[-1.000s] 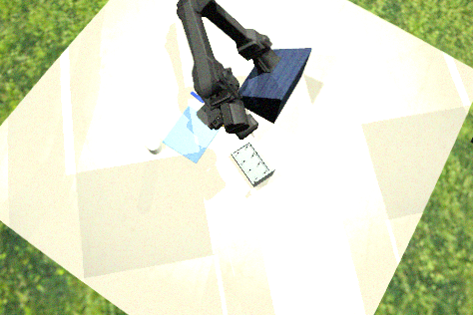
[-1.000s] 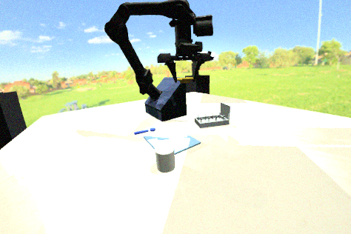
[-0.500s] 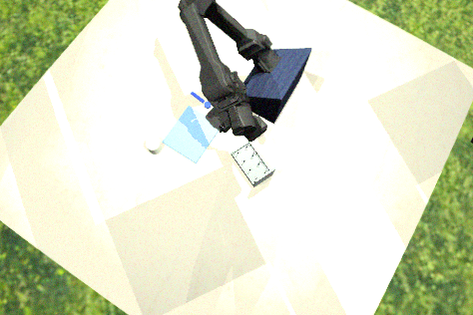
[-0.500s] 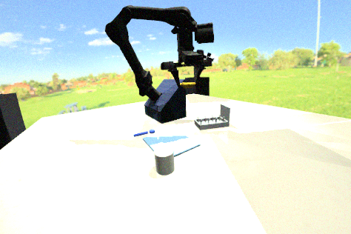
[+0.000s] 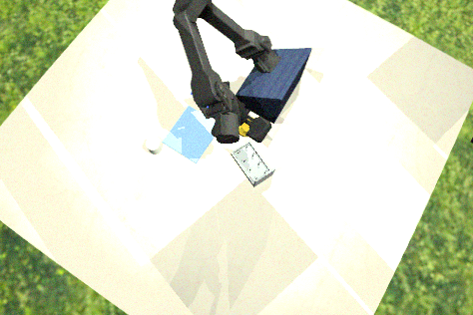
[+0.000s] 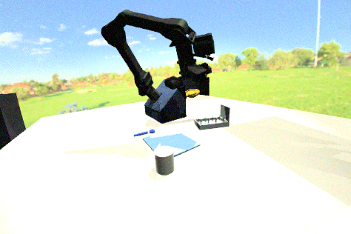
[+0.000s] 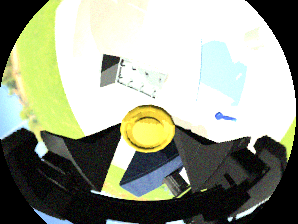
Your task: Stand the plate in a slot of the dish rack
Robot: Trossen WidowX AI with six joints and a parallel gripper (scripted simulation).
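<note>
The yellow round plate (image 5: 243, 130) (image 6: 192, 92) (image 7: 148, 128) is held in the air between the fingertips of my gripper (image 7: 148, 127), which is shut on it. In the exterior view the plate hangs well above the table, slightly tilted, in front of the arm's base side. The dish rack (image 5: 251, 163) (image 6: 212, 123) (image 7: 141, 80) stands on the table, a pale tray with short dark pegs and a taller dark wall at one end. The plate is above and to the base side of the rack, not touching it. In the top view the arm partly hides the plate.
A light blue mat (image 5: 191, 141) (image 6: 172, 143) (image 7: 220, 72) lies beside the rack. A grey cup (image 5: 153, 147) (image 6: 164, 162) stands at the mat's near edge. A blue spoon-like utensil (image 6: 144, 132) (image 7: 226, 117) lies near the mat. The dark blue base block (image 5: 274, 80) (image 6: 166, 105) is behind the gripper.
</note>
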